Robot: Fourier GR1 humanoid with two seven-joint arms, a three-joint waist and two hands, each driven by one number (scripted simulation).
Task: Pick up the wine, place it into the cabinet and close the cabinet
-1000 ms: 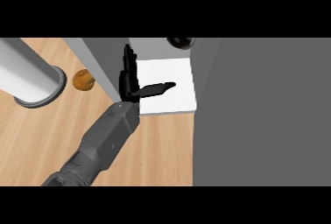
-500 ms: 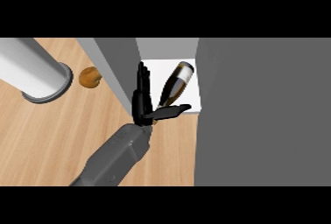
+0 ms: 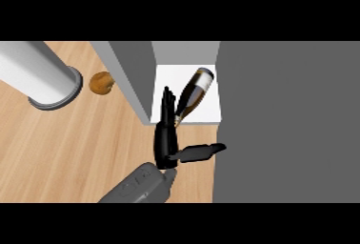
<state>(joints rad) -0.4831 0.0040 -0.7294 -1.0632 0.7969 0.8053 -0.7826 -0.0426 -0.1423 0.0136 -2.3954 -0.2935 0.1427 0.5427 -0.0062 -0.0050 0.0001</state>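
Note:
The wine bottle (image 3: 194, 93) is dark with a pale label. It lies tilted on the white cabinet floor (image 3: 169, 76), its neck pointing toward the front edge. My left hand (image 3: 166, 139) is at the cabinet's opening, just left of the bottle's neck. Its fingers are straight and point into the cabinet, and the thumb sticks out to the right. The hand is open and holds nothing. I cannot tell whether the fingers touch the neck. My right hand does not show.
A grey cabinet panel (image 3: 130, 76) stands left of the opening, and a large dark grey cabinet surface (image 3: 288, 119) fills the right side. On the wooden counter (image 3: 70, 152) stand a pale grey cylinder (image 3: 38, 76) and a small brown round object (image 3: 103, 83).
The bottle has come into view inside the cabinet and now lies free. My left hand has drawn back toward the front edge, fingers still straight.

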